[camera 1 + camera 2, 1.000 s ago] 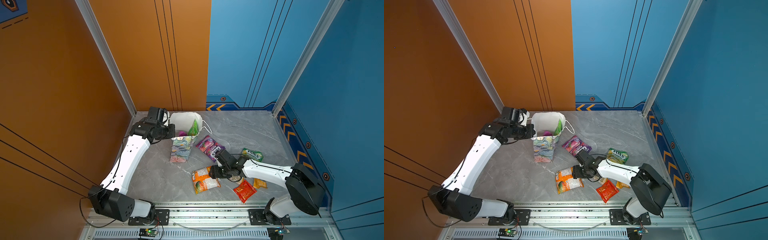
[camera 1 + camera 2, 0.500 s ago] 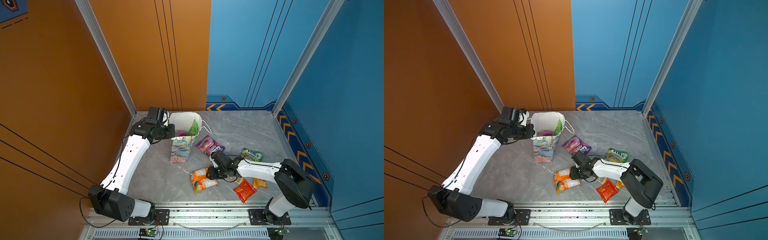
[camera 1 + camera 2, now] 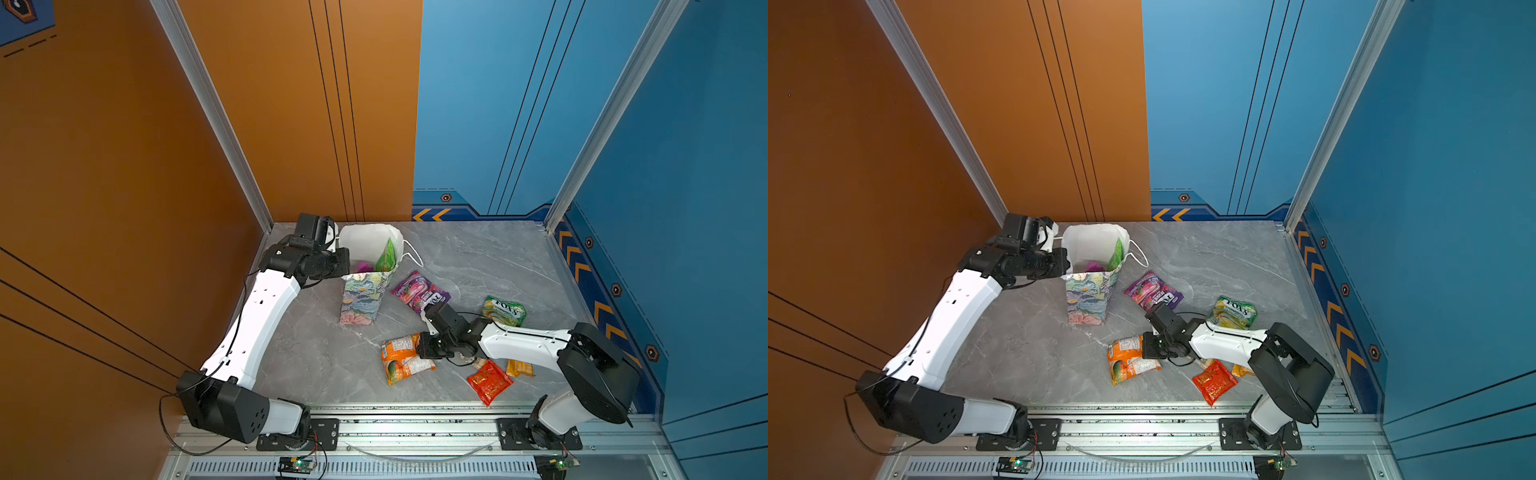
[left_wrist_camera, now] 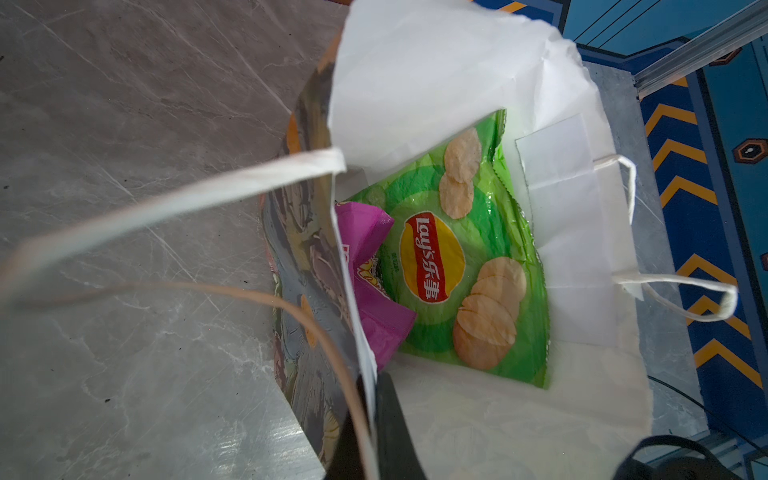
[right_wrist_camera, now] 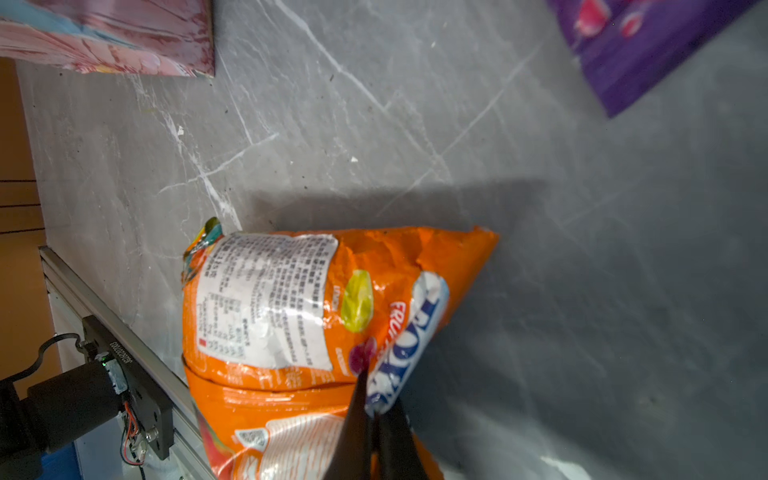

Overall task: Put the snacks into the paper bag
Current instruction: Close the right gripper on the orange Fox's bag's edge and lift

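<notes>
Low in the centre of both top views, the right end effector [image 3: 424, 350] pinches a corner of the orange packet [image 3: 402, 360], which lies on the grey desk [image 3: 316, 353]. Left of centre, the left end effector [image 4: 369, 415] clamps a wall of the paper bag [image 3: 360, 296], with the green Lay's [image 4: 457, 266] and a purple packet [image 4: 374, 266] inside. A good lift rises straight, watching the crinkly film for slip, and releases only above the open mouth.

Robot lab cell: orange wall [image 3: 332, 104], blue wall [image 3: 478, 104], aluminium mounting rail [image 3: 415, 428], grey marbled tabletop [image 3: 478, 257].
</notes>
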`<state>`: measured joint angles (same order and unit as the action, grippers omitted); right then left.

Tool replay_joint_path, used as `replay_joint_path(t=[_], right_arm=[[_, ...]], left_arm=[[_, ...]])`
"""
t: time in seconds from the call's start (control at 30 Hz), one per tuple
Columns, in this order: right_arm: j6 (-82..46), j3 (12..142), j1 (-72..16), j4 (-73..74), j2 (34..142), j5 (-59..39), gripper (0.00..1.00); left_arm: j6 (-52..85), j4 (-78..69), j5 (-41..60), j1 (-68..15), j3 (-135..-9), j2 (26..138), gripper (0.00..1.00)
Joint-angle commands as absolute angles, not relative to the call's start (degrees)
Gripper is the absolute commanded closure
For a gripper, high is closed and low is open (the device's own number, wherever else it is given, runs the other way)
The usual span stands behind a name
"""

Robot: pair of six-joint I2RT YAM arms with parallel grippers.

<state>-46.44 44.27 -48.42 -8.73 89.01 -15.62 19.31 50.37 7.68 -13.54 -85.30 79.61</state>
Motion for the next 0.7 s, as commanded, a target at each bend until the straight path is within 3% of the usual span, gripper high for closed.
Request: replay_joint_path(t=[0.0, 0.67], right_arm=[[-52.53, 43.69, -47.83, -13.74, 86.38, -12.95, 1.0], [-59.52, 47.58, -46.66, -24.65, 74.94, 1.58, 1.0]], left_arm=[[18.9, 46.04, 6.55, -13.1, -85.3, 79.46, 1.0], [19.25, 46.57, 6.79, -12.4, -85.5, 79.44, 0.99]])
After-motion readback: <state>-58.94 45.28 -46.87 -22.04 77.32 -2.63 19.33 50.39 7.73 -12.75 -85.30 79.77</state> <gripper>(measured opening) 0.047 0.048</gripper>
